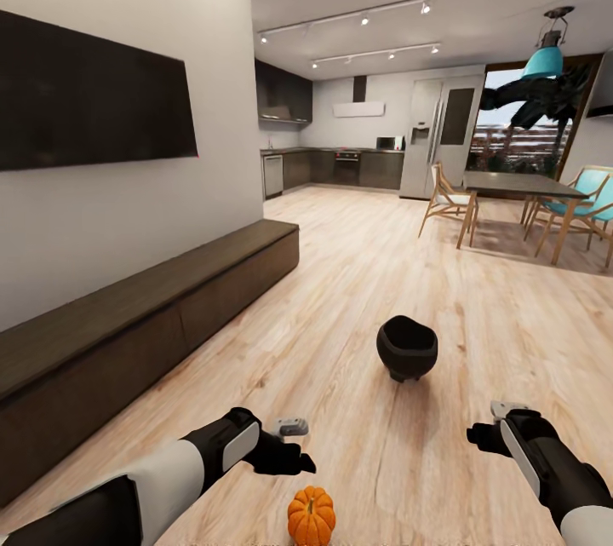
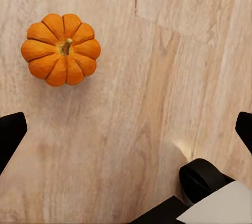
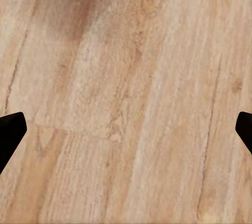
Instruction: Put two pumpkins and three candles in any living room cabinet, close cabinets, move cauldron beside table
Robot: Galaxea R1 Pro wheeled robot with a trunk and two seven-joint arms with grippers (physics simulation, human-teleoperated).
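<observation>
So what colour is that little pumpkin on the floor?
Orange, with a brownish stem; the pumpkin shows best in the left wrist view.

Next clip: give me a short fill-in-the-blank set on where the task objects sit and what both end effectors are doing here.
1. The pumpkin rests on the ____.
2. The left end effector is open and holds ____.
3. The cauldron stands on the floor, ____ of the cabinet.
4. The cabinet's drawers are all ____.

Missing words: floor; nothing; right; closed
</observation>
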